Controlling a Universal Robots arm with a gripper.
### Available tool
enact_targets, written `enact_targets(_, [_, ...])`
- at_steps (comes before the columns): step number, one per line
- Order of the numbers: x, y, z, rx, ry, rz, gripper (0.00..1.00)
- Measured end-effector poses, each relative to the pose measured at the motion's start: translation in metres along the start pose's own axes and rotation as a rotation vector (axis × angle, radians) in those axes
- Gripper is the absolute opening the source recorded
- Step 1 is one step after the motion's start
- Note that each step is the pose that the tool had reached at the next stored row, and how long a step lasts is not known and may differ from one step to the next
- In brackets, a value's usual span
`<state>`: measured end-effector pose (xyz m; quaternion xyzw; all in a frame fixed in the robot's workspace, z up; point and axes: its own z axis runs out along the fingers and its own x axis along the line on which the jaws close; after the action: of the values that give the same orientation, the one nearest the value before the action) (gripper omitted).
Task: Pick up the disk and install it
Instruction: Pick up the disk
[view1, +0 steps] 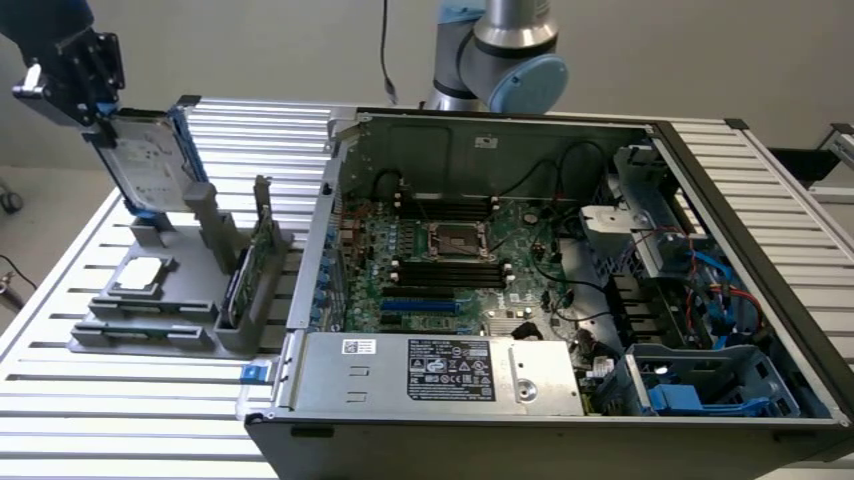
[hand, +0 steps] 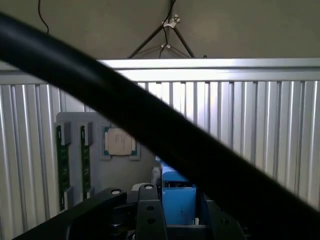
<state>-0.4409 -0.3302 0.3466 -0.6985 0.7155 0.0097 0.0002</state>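
The pick-up step is in hand: the gripper (view1: 102, 118), reaching down slightly tilted at the exterior view's far left, has its fingers half-closed on what seems the top edge of the disk (view1: 150, 165), which stands upright at the grey stand (view1: 200, 265), so lifting calls for a straight draw clear of it.

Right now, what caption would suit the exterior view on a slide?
The hand grips the upright disk by its top at the grey rack, beside the open computer case.
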Motion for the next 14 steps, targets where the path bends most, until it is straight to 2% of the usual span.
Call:
enact_targets(7, [0.003,-0.0008,-0.0319,-0.0015,-0.0007,0.000,0.33])
enact_targets(14, [0.009,-0.0023,-0.0583,-0.0027,-0.0014,-0.001,0.33])
